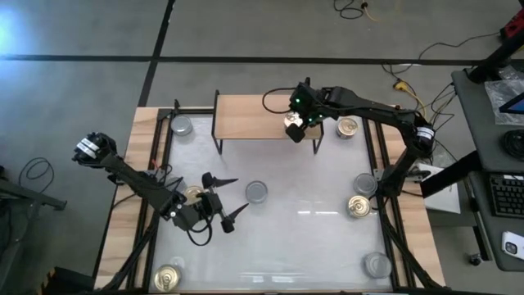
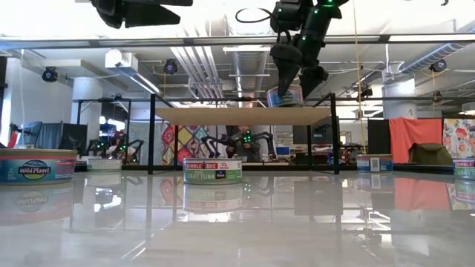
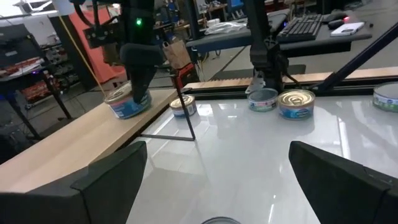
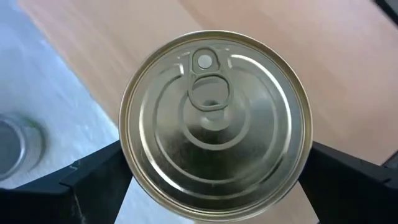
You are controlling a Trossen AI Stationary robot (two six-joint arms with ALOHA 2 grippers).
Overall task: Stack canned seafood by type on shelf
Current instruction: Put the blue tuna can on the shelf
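Right hand (image 1: 293,124) is open at gold-topped tin (image 4: 214,121) on the shelf (image 1: 246,117). We judge it rigid, smooth, slippery; hold by side walls. Left hand (image 1: 221,205) open.

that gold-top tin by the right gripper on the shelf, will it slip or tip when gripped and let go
The gold-top tin looks rigid metal, so it should not crush in the right gripper. Its smooth round wall could slip if the grip is light. Being short and wide, it will likely sit flat on the shelf rather than tip; on its side it would roll.
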